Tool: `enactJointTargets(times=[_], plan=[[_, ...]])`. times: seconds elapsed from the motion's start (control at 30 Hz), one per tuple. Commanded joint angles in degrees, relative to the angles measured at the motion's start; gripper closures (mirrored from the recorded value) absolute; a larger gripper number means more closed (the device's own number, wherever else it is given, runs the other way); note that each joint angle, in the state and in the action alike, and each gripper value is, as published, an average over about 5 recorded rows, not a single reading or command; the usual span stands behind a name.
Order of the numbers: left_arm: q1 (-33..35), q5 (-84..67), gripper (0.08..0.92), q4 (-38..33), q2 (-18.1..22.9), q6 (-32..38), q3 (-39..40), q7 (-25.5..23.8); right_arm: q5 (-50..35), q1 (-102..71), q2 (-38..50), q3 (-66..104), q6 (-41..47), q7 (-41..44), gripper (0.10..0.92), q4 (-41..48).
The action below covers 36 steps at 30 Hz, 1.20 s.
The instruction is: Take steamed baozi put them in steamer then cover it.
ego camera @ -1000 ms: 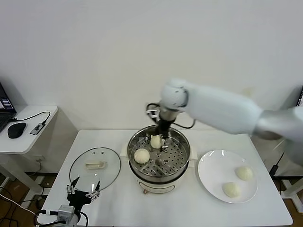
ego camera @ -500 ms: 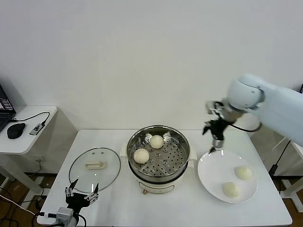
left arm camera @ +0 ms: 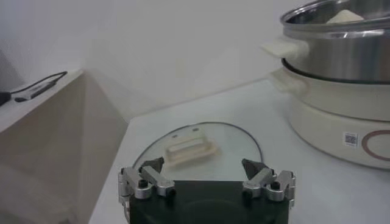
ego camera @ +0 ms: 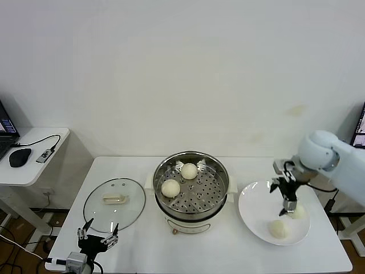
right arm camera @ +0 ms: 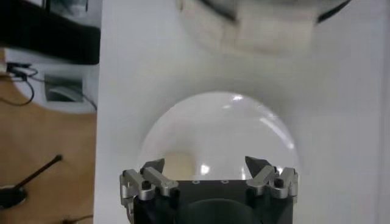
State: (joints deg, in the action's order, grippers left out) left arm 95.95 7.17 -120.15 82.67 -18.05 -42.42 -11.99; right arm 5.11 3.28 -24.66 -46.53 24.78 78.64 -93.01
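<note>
Hovering right gripper [ego camera: 284, 210], jaws apart, empty, over white plate [ego camera: 256, 220] at lower right, two baozi [ego camera: 279, 229] there. Centre over nearer bun, descend straight, close gently. Steamer [ego camera: 192, 181] at centre, cover [ego camera: 114, 204] at lower left near idle left gripper [ego camera: 98, 238], jaws apart.

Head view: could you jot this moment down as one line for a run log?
right gripper: open, over plate | steamer: two buns | plate: two buns | lid: on table | left gripper: open, idle near lid

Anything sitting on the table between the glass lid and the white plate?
Yes: in the head view the steamer, holding two baozi, stands between the glass lid and the white plate.
</note>
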Motion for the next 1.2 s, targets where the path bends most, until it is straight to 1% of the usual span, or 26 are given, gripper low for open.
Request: enactJointTargets(times=[0.03, 0.57, 1.2], plan=[[0.1, 0.18, 0.177, 0.17, 0.04, -0.3, -0.01, 0.05, 4.96, -9.32, 1.37, 4.4, -1.54, -0.2, 0.203, 0.9], [-0.04, 0.68, 0.177, 1.53, -0.09, -0.12, -0.18, 0.04, 9.57, -17.03, -2.1, 10.68, -2.04, -1.79, 0.203, 5.32], [-0.63, 1.31, 0.177, 2.97, 0.16, 0.05, 0.41, 0.12, 10.24, -18.28, -5.46, 10.76, -2.04, -4.25, 0.203, 8.17]])
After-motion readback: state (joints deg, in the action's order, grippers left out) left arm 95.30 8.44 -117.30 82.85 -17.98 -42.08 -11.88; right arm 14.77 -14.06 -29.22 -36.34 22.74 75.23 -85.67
